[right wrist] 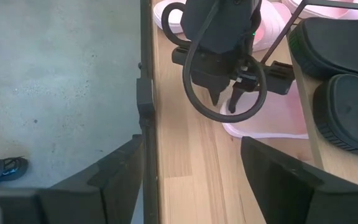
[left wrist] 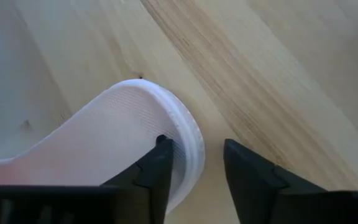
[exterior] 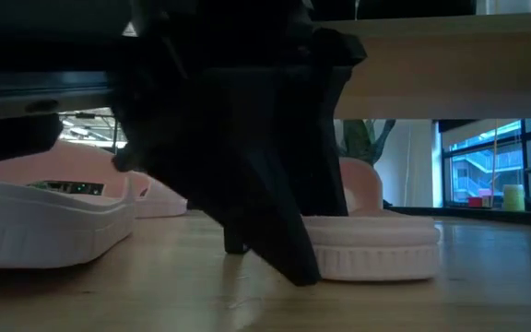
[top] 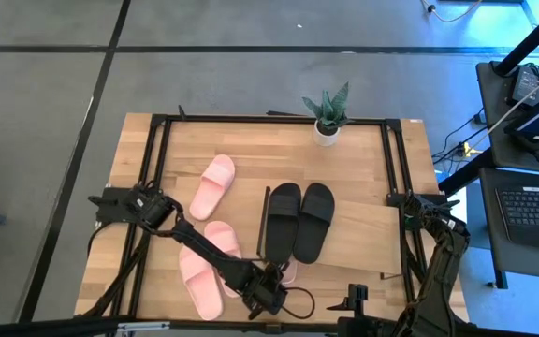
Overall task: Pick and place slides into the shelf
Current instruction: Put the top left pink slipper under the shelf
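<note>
- Left gripper (left wrist: 194, 171), at the near edge of the wooden tabletop (top: 363, 159): dark fingers spread, straddling the rim of a pale pink foam slide (left wrist: 123, 140); one finger above the footbed, the other outside the sole.
- Same pink slide (right wrist: 263, 118) lying partly under the low light-wood shelf (top: 363, 234).
- Pair of black foam slides (top: 300, 220) side by side on the shelf top.
- Three more pale pink slides (top: 213, 184) on the tabletop left of the shelf.
- Right gripper (right wrist: 191, 168), near the right near corner: fingers spread, empty.
- Small potted plant (top: 327, 114) at the far edge.
</note>
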Tool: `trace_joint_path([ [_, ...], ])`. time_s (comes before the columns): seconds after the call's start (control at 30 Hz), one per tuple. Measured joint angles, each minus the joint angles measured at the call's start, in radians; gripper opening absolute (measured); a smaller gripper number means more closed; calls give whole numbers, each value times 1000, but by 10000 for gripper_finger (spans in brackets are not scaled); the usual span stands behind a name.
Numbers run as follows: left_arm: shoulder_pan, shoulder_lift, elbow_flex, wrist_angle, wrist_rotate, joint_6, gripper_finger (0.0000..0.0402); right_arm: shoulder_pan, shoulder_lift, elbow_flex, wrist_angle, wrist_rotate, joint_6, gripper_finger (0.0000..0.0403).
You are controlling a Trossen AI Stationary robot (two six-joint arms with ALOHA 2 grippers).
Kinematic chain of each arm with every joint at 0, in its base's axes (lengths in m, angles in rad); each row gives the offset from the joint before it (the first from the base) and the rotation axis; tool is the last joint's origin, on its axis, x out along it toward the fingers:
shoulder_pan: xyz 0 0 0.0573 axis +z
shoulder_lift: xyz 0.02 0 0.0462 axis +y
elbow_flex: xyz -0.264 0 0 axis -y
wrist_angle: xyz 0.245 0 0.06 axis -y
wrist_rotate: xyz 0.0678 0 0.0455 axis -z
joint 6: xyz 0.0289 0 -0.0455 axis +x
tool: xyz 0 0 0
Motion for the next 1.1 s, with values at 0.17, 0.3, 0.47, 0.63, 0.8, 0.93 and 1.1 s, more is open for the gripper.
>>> trace_joint_path([
  [0.17, -3, -15, -3, -18, -9, -34, 176, 0, 0, 0, 0, 0, -1, 265],
  [0.3, -3, -31, -5, -21, -8, -65, 190, 0, 0, 0, -1, 0, -1, 265],
  [0.47, -7, -34, -5, -15, -11, -107, 192, 0, 0, 0, -6, 0, -1, 265],
  [0.63, -20, -45, -3, -10, -9, -130, 192, 0, 0, 0, -7, 0, -1, 265],
  [0.8, -44, -73, 0, 9, 3, -132, 193, 0, 0, 0, -10, 0, -1, 265],
  [0.93, -63, -108, 0, 12, -10, -134, 193, 0, 0, 0, -18, 0, -4, 265],
  [1.1, -93, -169, 2, 11, -16, -171, 193, 0, 0, 0, -22, 0, -31, 265],
])
